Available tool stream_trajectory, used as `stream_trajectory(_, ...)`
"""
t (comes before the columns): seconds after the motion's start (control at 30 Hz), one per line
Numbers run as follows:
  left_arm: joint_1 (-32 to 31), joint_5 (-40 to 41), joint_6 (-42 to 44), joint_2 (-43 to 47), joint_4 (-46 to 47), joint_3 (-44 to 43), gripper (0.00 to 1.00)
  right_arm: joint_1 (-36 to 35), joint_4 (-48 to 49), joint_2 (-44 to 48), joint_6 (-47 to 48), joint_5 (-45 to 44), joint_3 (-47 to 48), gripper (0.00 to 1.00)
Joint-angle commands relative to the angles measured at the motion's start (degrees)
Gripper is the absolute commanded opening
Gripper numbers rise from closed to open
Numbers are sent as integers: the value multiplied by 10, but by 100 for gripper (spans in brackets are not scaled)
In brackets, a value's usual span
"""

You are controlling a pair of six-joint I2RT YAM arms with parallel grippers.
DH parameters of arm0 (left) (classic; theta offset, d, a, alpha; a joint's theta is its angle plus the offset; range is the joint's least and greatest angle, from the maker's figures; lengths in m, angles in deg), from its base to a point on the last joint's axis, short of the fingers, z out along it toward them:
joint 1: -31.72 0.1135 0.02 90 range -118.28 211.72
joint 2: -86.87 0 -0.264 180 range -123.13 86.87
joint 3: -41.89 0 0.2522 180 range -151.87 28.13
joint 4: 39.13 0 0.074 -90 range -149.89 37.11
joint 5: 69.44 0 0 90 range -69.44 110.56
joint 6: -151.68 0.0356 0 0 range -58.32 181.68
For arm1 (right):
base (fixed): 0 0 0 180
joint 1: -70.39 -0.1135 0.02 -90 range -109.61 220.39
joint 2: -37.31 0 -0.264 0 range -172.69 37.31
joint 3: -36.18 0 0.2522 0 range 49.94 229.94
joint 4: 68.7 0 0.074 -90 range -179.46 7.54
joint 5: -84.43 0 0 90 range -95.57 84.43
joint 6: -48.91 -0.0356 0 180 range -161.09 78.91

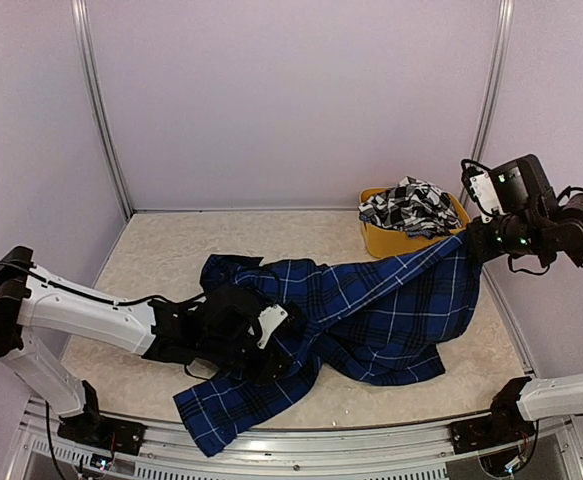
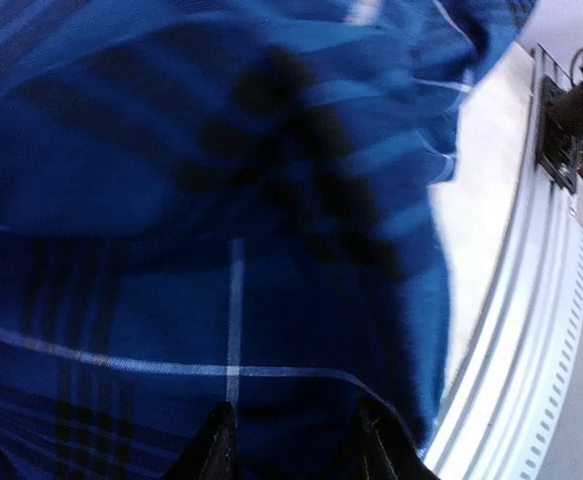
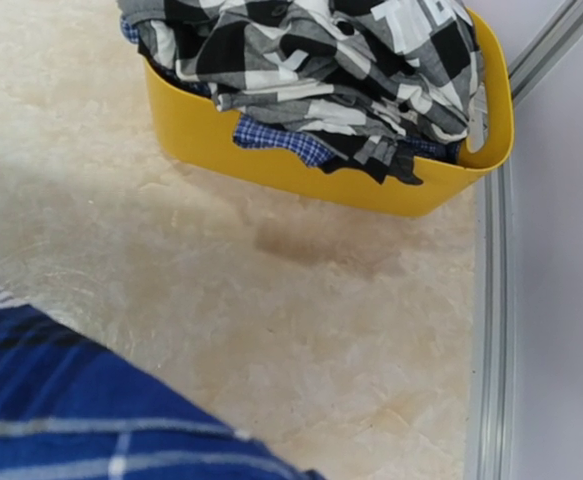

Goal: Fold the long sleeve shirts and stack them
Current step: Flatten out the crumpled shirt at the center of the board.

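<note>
The royal blue plaid shirt (image 1: 371, 305) lies spread across the middle of the table. Its right edge is pulled up taut to my right gripper (image 1: 469, 245), which is shut on it above the table; the fingers are out of the right wrist view, where only a blue corner (image 3: 71, 410) shows. My left gripper (image 1: 274, 340) sits on the shirt's left part, its jaws part open over a bunch of blue cloth (image 2: 231, 300) that fills the left wrist view between the fingertips (image 2: 216, 445). The black-and-white checked shirt (image 1: 411, 205) lies crumpled in the tub, as the right wrist view (image 3: 321, 50) also shows.
The yellow plastic tub (image 1: 381, 240) stands at the back right by the wall, also in the right wrist view (image 3: 301, 165). A metal rail (image 2: 531, 330) runs along the table's near edge. Enclosure walls stand on three sides.
</note>
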Motion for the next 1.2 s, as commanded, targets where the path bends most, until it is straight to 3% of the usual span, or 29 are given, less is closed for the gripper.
stream_trajectory(0.0, -55, -10, -26, -10, 50, 22, 37, 10, 13, 5, 7, -3, -8, 0)
stream_trajectory(0.23, -89, 14, -23, -54, 25, 16, 42, 13, 25, 1, 11, 3, -28, 0)
stream_trajectory(0.4, -60, 52, -27, 52, 25, 56, 56, 17, 23, 7, 14, 1, -27, 0)
stream_trajectory(0.53, -2, 62, -57, 151, 57, 111, 74, 18, 28, 13, 13, 10, -38, 0)
stream_trajectory(0.67, 56, 57, -76, 196, 48, 127, 82, 19, 33, 13, 14, 14, -45, 0)
stream_trajectory(0.93, 104, 42, -95, 127, 16, 94, 84, 19, 43, 0, 22, 26, -36, 0)
stream_trajectory(1.17, 110, -19, -49, 72, 99, 84, 85, 19, 50, -6, 25, 34, -37, 0)
